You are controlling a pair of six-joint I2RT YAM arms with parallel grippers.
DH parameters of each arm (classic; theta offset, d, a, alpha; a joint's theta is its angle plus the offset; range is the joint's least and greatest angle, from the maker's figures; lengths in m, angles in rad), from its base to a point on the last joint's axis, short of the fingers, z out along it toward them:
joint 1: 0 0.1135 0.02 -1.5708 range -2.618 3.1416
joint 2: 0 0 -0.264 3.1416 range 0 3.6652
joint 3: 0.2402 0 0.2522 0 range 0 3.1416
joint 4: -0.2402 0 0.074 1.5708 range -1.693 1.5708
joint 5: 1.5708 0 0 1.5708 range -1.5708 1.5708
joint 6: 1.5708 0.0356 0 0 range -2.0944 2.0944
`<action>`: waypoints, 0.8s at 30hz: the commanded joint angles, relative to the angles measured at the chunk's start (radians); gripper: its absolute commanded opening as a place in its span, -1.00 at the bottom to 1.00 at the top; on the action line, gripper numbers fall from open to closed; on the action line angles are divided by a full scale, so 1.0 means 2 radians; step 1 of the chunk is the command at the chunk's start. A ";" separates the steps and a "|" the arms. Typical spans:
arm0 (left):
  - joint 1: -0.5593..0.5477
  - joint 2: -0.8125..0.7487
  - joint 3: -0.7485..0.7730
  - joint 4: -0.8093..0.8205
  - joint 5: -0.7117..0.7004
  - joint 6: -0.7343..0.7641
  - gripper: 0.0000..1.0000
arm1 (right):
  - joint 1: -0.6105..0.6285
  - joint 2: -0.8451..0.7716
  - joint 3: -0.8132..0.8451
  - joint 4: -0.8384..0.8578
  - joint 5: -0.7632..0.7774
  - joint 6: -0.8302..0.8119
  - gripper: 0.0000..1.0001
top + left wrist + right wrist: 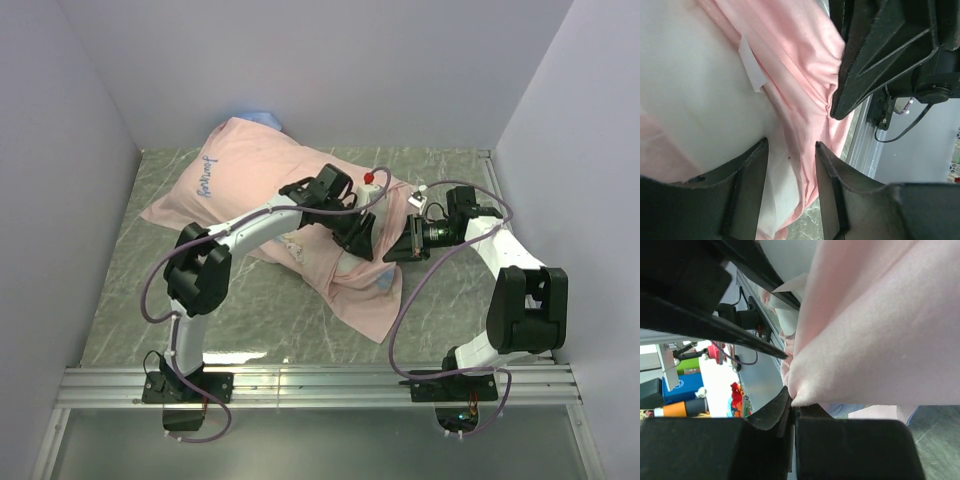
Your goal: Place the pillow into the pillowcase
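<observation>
The pale pink pillowcase (250,165) lies diagonally across the table, bulging over the pillow inside it. Its loose end trails toward the front right. In the left wrist view the white pillow (690,100) with its small tag (751,65) shows beside the pink pillowcase (800,55). My left gripper (358,240) (790,145) is open, and the pillow's white edge and a pink fold lie in the gap between its fingers. My right gripper (392,248) (795,402) is shut on a pinch of the pillowcase (880,330) edge, right next to the left gripper.
A bit of blue cloth (262,117) peeks out at the back of the pink bundle. The green marbled table (130,300) is walled on three sides. An aluminium rail (320,385) runs along the front by the arm bases.
</observation>
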State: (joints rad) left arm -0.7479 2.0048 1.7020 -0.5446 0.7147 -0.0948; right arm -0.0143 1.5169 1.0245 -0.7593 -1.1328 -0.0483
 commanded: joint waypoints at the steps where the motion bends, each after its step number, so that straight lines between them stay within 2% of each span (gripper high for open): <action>1: -0.008 0.002 0.000 0.011 0.026 -0.024 -0.05 | 0.005 -0.023 -0.002 -0.018 -0.010 -0.012 -1.00; 5: -0.013 -0.003 -0.001 0.015 0.037 -0.034 -0.18 | 0.005 -0.023 -0.003 -0.021 -0.008 -0.016 -1.00; 6: -0.011 -0.011 0.002 0.013 0.038 -0.033 -0.38 | 0.005 -0.022 -0.003 -0.021 -0.007 -0.018 -1.00; 8: -0.009 -0.024 0.019 0.002 0.039 -0.031 -0.57 | 0.005 -0.020 -0.004 -0.027 -0.008 -0.022 -1.00; 9: -0.007 -0.037 0.028 -0.001 0.038 -0.029 -0.82 | 0.005 -0.020 -0.004 -0.025 -0.007 -0.023 -1.00; 11: -0.005 -0.047 0.060 -0.030 0.041 -0.024 -0.99 | 0.005 -0.024 -0.008 -0.021 -0.009 -0.017 -1.00; 14: 0.002 -0.065 0.095 -0.076 0.058 -0.005 -0.99 | 0.005 -0.027 -0.009 -0.019 -0.005 -0.020 -0.97; 16: 0.010 -0.088 0.097 -0.087 0.058 0.006 -0.99 | 0.004 -0.029 -0.007 -0.028 0.008 -0.026 -0.66; 18: 0.027 -0.116 0.079 -0.077 0.057 0.006 -0.99 | 0.005 -0.034 -0.007 -0.031 0.022 -0.034 -0.50; 19: 0.036 -0.123 0.071 -0.069 0.051 0.005 -0.99 | 0.005 -0.036 -0.007 -0.035 0.026 -0.036 -0.29; 20: 0.045 -0.130 0.052 -0.061 0.022 0.005 -0.99 | 0.005 -0.042 -0.005 -0.038 0.039 -0.041 -0.18; 22: 0.082 -0.133 0.039 -0.045 -0.006 0.010 -0.99 | 0.005 -0.051 0.000 -0.051 0.049 -0.049 -0.04; 24: 0.120 -0.110 0.044 -0.059 -0.046 0.022 -0.99 | 0.003 -0.057 0.016 -0.063 0.065 -0.064 -0.01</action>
State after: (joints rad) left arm -0.5957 1.7664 1.7973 -0.6785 0.7109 -0.0845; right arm -0.0113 1.4612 1.0103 -0.8322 -1.0546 -0.1215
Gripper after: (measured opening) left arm 0.012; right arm 0.486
